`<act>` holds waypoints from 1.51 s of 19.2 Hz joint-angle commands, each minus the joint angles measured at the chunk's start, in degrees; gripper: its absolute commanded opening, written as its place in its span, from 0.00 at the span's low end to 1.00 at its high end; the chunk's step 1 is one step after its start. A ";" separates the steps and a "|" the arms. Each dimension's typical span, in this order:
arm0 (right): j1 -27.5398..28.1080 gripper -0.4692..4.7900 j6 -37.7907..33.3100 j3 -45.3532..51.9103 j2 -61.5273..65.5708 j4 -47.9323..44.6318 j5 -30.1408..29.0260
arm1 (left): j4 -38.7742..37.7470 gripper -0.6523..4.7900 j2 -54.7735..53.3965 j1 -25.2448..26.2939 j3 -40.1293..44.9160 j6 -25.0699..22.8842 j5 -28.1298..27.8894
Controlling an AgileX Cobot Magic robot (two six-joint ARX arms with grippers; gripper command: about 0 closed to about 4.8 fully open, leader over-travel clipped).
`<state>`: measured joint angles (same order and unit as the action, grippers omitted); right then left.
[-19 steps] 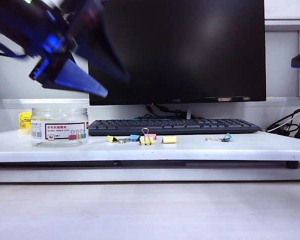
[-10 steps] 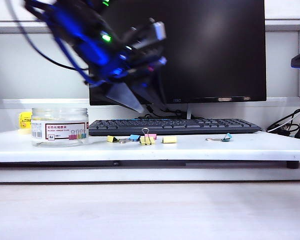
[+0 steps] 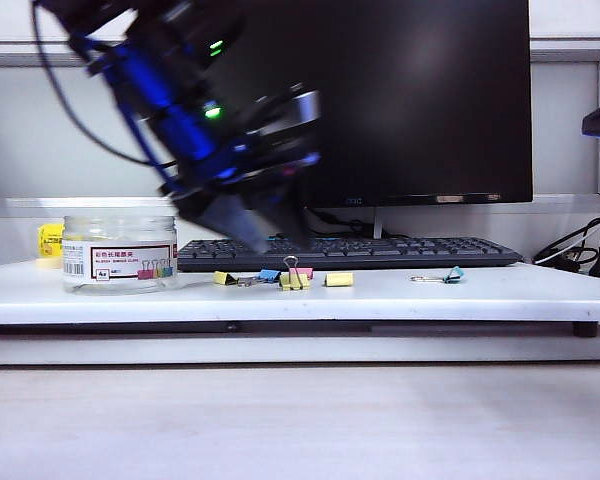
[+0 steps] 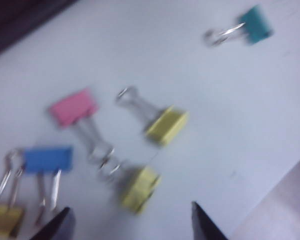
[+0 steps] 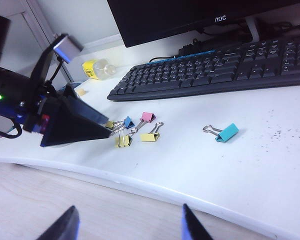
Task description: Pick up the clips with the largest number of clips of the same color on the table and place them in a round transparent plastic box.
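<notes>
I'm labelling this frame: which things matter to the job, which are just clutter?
Job: three yellow clips, round clear jar, open left gripper above the clips.
Lying about: pink clip, blue clip, teal clip, keyboard, monitor; open right gripper short of the table.

Desk setting, pale and evenly lit
White tabletop (image 3: pixel 500 295) carries a black monitor (image 3: pixel 420 100) and keyboard (image 3: pixel 380 252) before a pale wall (image 3: pixel 60 140).

Overall light: bright, even and cool; the white tabletop (image 3: pixel 500 292) reads pale.
Exterior blur: the dark blue left arm is smeared by motion; the squat clear plastic jar with a white barcode label (image 3: pixel 119 253) is sharp.
Left wrist blur: whole frame soft; the small yellow binder clips with silver wire handles (image 4: pixel 166 125) have fuzzy edges.
Right wrist focus: crisp on the black computer keyboard (image 5: pixel 225 70).
Shadows: faint, soft beneath the clips.
</notes>
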<state>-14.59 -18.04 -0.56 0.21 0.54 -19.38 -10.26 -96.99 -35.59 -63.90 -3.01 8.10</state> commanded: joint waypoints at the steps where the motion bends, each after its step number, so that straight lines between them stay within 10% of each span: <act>1: -0.02 0.59 -0.15 -0.15 -0.09 -0.44 -0.31 | -1.90 0.69 0.26 3.54 -0.22 -0.04 11.13; 4: -0.02 0.59 -0.15 -0.15 -0.09 -0.37 -0.28 | -1.84 0.69 0.24 4.83 -0.22 -2.19 19.26; 16: -0.02 0.59 -0.13 -0.15 -0.09 -0.35 -0.28 | -1.73 0.69 0.31 5.05 -1.03 -9.73 10.38; 22: -0.02 0.59 -0.13 -0.15 -0.09 -0.35 -0.28 | -13.84 0.69 0.31 5.01 -11.96 -14.51 6.32; 29: -0.02 0.59 -0.13 -0.15 -0.09 -0.37 -0.31 | -21.51 0.69 -0.90 3.65 -14.69 -20.24 14.05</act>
<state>-14.59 -18.02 -0.56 0.21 0.95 -19.38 -30.85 -97.51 -31.97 -78.48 -22.13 21.37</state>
